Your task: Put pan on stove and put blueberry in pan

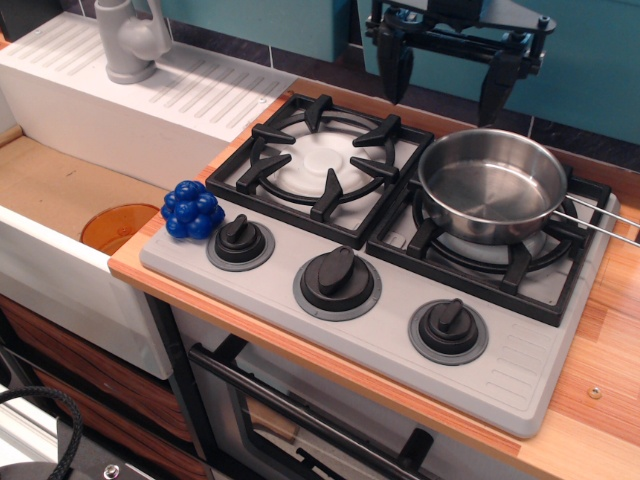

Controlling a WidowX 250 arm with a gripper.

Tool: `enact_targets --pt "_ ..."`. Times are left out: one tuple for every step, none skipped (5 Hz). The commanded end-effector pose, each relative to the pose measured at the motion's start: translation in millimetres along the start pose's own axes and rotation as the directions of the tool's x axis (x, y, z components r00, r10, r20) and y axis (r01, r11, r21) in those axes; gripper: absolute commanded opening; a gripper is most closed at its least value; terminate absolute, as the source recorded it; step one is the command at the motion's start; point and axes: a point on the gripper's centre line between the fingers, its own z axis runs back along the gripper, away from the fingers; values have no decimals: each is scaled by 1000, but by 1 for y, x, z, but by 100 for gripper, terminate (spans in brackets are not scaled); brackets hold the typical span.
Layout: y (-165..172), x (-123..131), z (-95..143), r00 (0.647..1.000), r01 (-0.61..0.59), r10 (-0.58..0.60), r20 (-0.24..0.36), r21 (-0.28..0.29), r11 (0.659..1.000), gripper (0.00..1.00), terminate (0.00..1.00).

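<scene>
Stove [300,330]: grey two-burner unit set into the wood counter [600,420], three black knobs along its near edge. All positions below ref. the stove.

Pan [492,184]: seated on the stove's right-hand grate, upright, roughly centred over that burner. Wire handle runs off toward the stove's right edge. Interior looks bare steel, reflections only.

Blueberry [193,210]: at the stove's near-left corner, resting on the grey plate right at its edge, just beside the leftmost knob [240,241]. Not in the pan; the left grate [322,165] and the other two knobs lie between them.

Gripper [449,76]: above the stove's back edge, between the two burners and a little toward the pan side. Both fingers point down, spread wide apart, nothing between them. Fingertips appear clear of the pan rim and grates, though from this angle the height is hard to judge.

Off the stove's left side: white sink unit [60,260] w/ an orange disc [118,226] in the basin, near the blueberry but lower. Grey tap [130,40] at back left.
</scene>
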Motion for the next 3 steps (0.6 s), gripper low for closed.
enact_targets --pt "1 15 -20 993 31 -29 116 -14 999 100 0" --pt "2 14 -31 993 23 -18 113 -41 999 100 0" --pt "3 13 -41 991 23 -16 132 -56 998 100 0"
